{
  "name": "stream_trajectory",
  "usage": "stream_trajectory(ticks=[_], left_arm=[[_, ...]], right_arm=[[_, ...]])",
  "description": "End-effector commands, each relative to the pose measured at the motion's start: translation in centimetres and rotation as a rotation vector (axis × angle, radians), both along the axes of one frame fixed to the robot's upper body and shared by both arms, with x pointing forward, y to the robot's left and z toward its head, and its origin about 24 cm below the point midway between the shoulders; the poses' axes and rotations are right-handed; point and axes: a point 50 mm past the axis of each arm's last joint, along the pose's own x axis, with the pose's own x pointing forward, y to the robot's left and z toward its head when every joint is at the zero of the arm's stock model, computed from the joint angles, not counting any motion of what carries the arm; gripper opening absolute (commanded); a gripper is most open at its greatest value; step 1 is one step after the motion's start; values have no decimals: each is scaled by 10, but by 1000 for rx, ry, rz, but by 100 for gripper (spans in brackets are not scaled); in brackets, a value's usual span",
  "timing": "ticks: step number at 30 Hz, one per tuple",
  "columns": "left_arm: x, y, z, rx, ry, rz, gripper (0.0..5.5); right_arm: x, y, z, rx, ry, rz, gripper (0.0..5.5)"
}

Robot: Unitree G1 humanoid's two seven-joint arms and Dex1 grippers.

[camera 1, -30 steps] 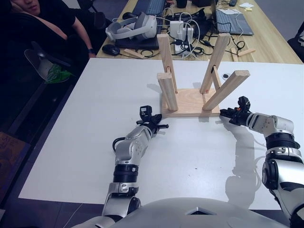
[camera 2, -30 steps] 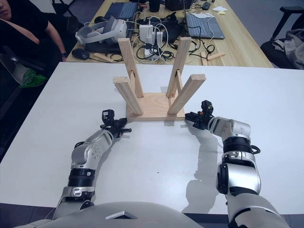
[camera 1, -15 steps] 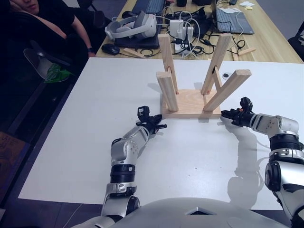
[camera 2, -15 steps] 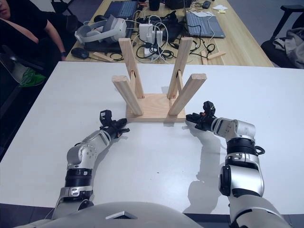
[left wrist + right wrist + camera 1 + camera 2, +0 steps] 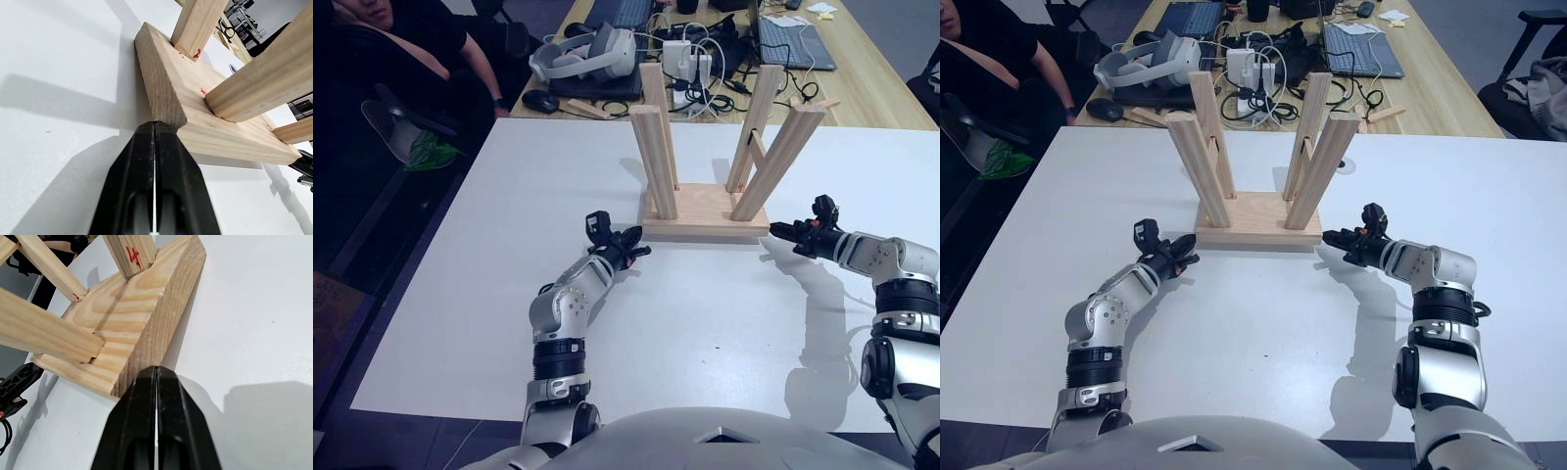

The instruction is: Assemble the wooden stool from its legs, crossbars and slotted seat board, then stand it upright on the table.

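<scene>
Wooden stool (image 5: 705, 201), pale unfinished timber, has a gripper tip at each near corner. L gripper (image 5: 154, 125): black fingers (image 5: 134, 166) pressed flat together w/ nothing between them, tip at the near-left corner of the stool's square slotted seat board (image 5: 1258, 217). It looks like contact, but the wrist view is too close to be sure. R gripper (image 5: 155, 368): black fingers (image 5: 178, 406) likewise clamped together on nothing, tip low at the board's near-right corner, by its end-grain edge. Both grippers sit low over the white rectangular table (image 5: 489, 294). L forearm angles in toward the board from the near side; R forearm lies in from the right side.

Stool is inverted: seat board tilted, near edge lifted off the table, approx mid-width & toward the far side. Four square-section wooden legs (image 5: 654, 162) point up & lean slightly outward. Legs are seated in the board's slots, w/ red pen marks at the leg bases in both wrist views.

Beyond the table's far edge is a light wooden desk (image 5: 862, 98) w/ a white headset (image 5: 582, 54), a black mouse (image 5: 541, 101), a grey open laptop (image 5: 788, 44) & a white power strip (image 5: 690, 64) in a tangle of cables.
</scene>
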Motion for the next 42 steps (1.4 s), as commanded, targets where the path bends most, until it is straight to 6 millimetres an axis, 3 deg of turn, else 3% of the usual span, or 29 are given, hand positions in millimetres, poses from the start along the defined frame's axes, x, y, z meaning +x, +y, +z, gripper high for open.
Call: stream_trajectory(ticks=[1,28,42], left_arm=[[5,-40,24,-180,-84,-164,3],[7,-46,54,-294,-215,-220,3],[7,-49,60,-304,-240,-243,3]], right_arm=[[4,44,10,242,-65,148,0],[4,59,39,376,-187,213,0],[1,71,52,419,-216,287,0]])
